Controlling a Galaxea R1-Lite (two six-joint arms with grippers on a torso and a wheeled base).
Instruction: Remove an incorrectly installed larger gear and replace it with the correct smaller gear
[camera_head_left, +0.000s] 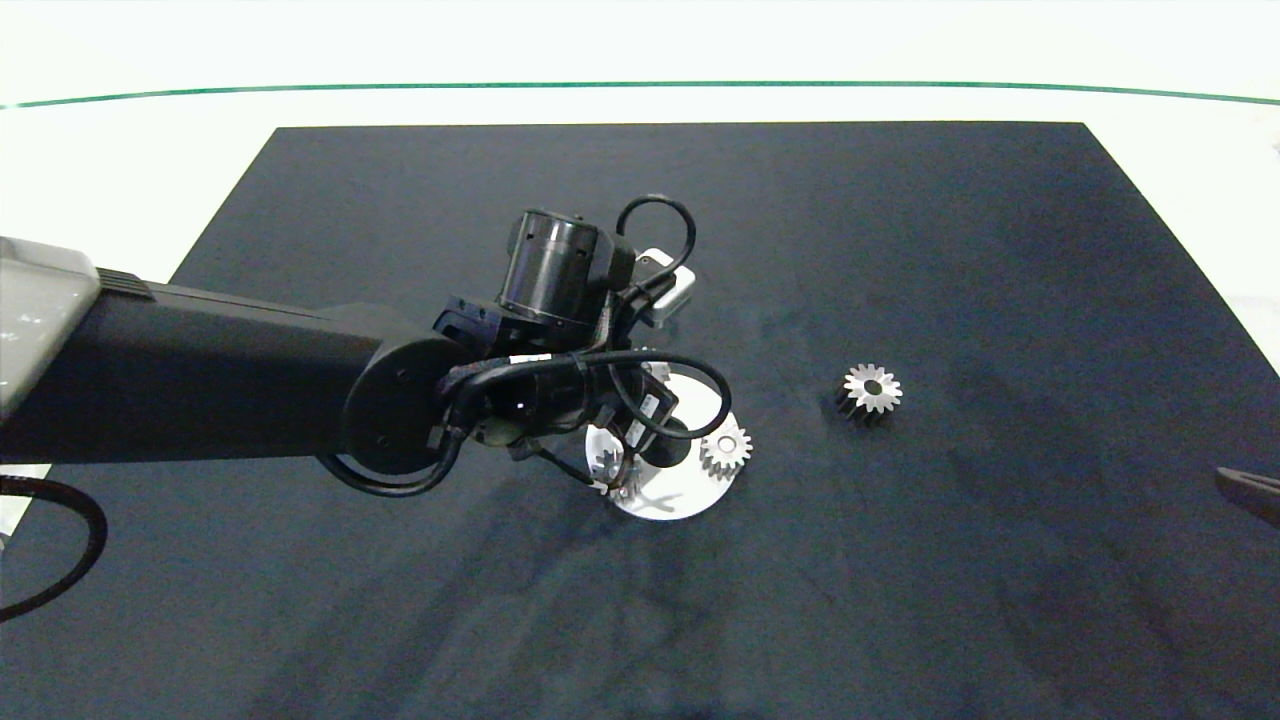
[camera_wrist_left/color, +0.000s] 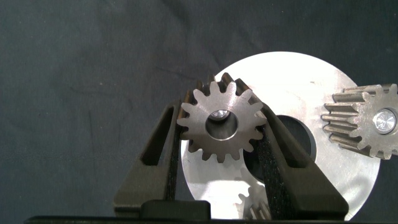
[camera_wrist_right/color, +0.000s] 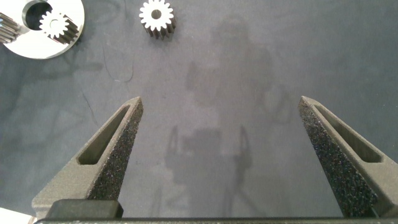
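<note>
The left gripper (camera_wrist_left/color: 222, 134) pinches the smaller gear (camera_wrist_left/color: 222, 118) over the round silver plate (camera_wrist_left/color: 298, 81), beside an all-silver gear (camera_wrist_left/color: 367, 121) at the plate's edge, while the larger gear (camera_head_left: 870, 390) lies on the dark mat (camera_head_left: 900, 560) to the plate's right and the right gripper (camera_wrist_right/color: 221, 155) hangs spread open over bare mat.

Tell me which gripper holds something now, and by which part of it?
The left gripper holds the smaller gear by its toothed sides, over the round plate. The right gripper is open, holding nothing.

Right gripper (camera_wrist_right/color: 221, 155) jaws wide apart, dark mat (camera_wrist_right/color: 249, 62), perhaps the larger gear (camera_wrist_right/color: 156, 15) beyond
</note>
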